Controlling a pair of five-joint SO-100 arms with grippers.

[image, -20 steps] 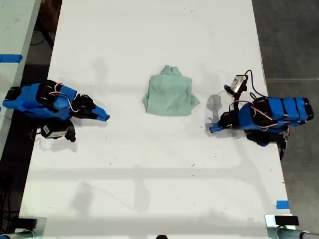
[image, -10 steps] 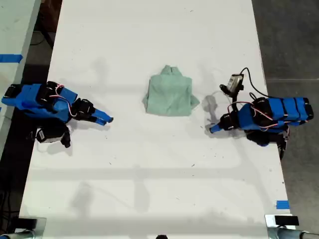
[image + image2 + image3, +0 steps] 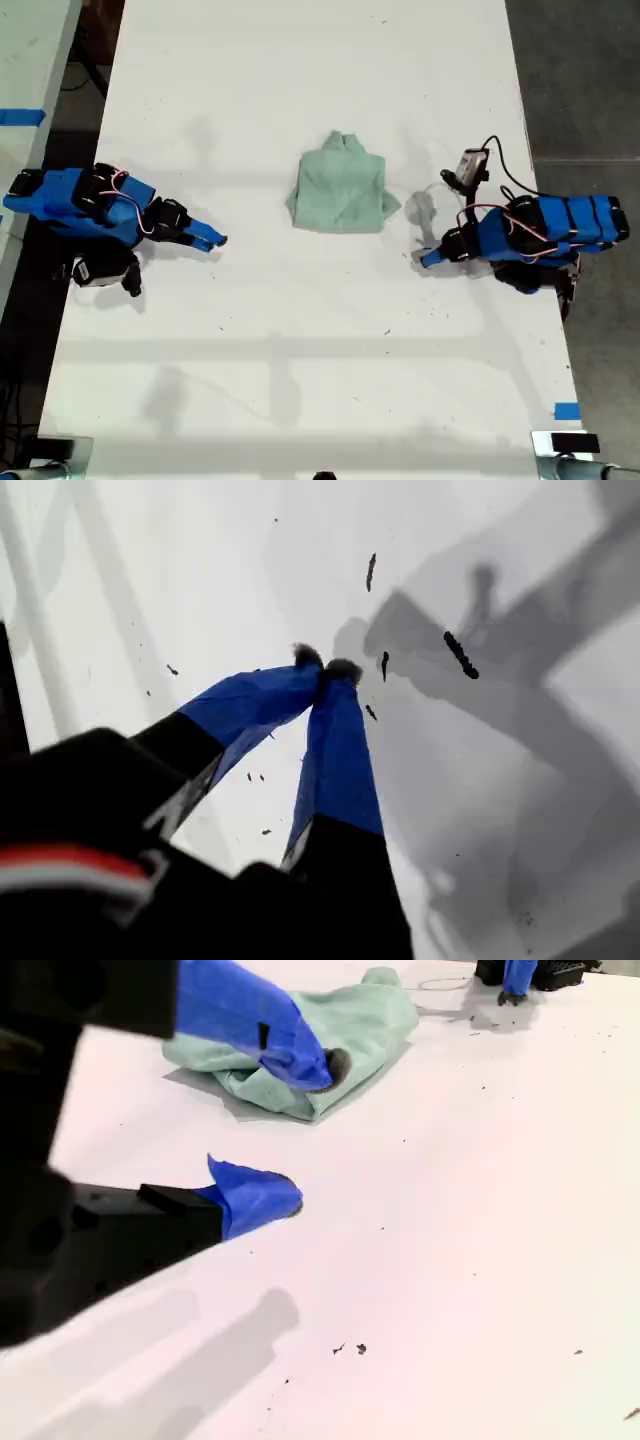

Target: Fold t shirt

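The pale mint-green t shirt (image 3: 342,190) lies folded into a compact wrinkled bundle at mid-table, its collar bump toward the far edge. My first gripper (image 3: 428,260) is to the shirt's right in the exterior view, a short gap away. It is low over the bare table, and its blue fingers (image 3: 335,750) are shut tip to tip (image 3: 325,665) on nothing. My second gripper (image 3: 216,240) is to the shirt's left in the exterior view, farther off, and is open and empty. Its wrist view shows the gripper (image 3: 310,1132) spread, with the t shirt (image 3: 350,1030) ahead and my first gripper (image 3: 515,985) beyond.
The white table (image 3: 300,370) reaches dark floor (image 3: 580,80) on the exterior view's right. A second pale surface with blue tape (image 3: 20,116) lies on the exterior view's left. Another blue tape mark (image 3: 566,410) sits near the table's near right corner in the exterior view.
Over the last second my second gripper opened and its wrist turned slightly. My first arm's wrist shifted a little. The t shirt stayed put.
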